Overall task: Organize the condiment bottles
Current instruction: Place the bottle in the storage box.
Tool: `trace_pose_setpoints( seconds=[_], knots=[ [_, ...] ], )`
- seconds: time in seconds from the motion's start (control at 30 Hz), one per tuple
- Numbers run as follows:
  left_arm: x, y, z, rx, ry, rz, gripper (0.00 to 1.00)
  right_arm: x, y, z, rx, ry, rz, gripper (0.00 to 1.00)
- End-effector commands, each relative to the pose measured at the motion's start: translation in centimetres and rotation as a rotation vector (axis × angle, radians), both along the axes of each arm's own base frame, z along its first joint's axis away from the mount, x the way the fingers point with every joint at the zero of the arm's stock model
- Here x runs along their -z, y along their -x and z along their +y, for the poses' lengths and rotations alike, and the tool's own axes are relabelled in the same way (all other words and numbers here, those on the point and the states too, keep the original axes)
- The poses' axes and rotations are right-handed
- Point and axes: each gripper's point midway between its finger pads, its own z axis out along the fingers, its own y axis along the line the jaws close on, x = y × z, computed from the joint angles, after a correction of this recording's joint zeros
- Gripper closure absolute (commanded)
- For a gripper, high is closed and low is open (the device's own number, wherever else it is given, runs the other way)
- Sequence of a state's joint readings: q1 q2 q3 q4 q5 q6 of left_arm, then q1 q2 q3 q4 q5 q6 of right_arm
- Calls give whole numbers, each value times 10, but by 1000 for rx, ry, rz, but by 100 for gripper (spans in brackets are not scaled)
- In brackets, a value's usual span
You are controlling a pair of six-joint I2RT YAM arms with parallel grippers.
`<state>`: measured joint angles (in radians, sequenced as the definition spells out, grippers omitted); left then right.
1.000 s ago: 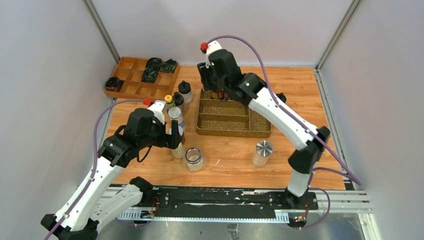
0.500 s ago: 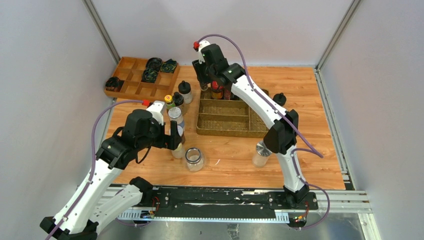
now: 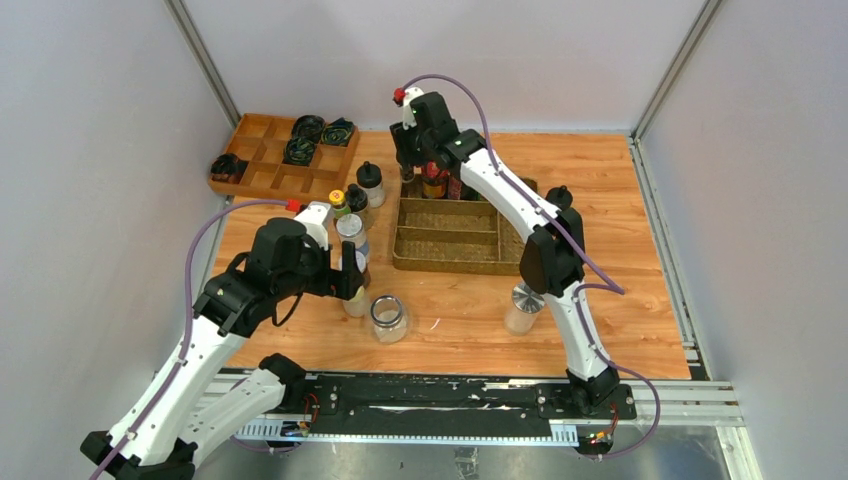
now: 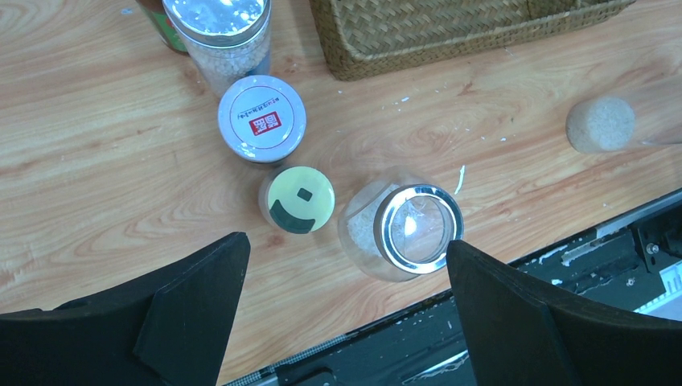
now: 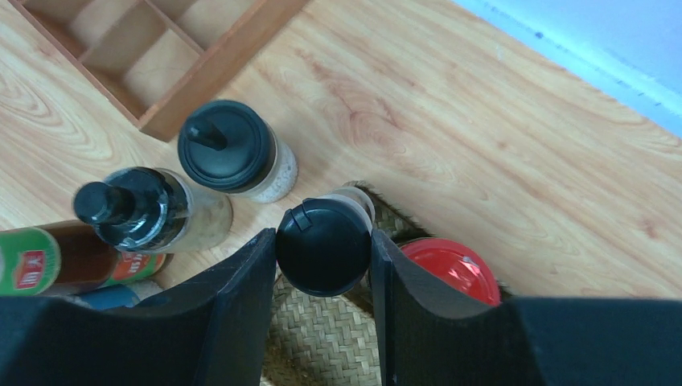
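Right wrist view had my right pincer (image 5: 322, 241) closed on a black-capped bottle (image 5: 323, 265), one finger pressed against each side of its round, glossy flip cap, with a sliver of pale, clear body showing behind the cap. That bottle sat at the centre of the frame, over a corner of the woven tray (image 5: 318, 346); whether it stood in the tray or hung above it I could not tell. A red cap (image 5: 446, 269) lay just right of it, inside the tray. To the left, on the table, stood a knob-capped bottle (image 5: 228, 149) with a pale fill and a second knob-capped bottle (image 5: 133, 211) of clear glass, both near the wooden box (image 5: 217, 60) at the upper left. In the left wrist view my left pincer (image 4: 344, 245) stood wide open and held nothing. Between its fingers, at mid-frame, were a yellow-capped bottle (image 4: 297, 199) and, just beside it, a glass jar (image 4: 410, 229) with a silver-rimmed lid. A white-lidded jar (image 4: 261, 119) with a red mark stood just above them.
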<state>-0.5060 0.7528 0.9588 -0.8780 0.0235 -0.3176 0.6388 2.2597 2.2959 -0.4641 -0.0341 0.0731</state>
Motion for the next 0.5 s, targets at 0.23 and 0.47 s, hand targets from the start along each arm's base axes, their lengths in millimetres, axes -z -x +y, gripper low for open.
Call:
trace_pose_setpoints(
  seconds=[0.23, 0.47],
  knots=[
    [5, 2, 0, 24, -19, 22, 1, 40, -6, 0, -11, 39, 47, 64],
    [5, 0, -1, 25, -22, 27, 1, 37, -2, -11, 6, 65, 39, 64]
  ],
)
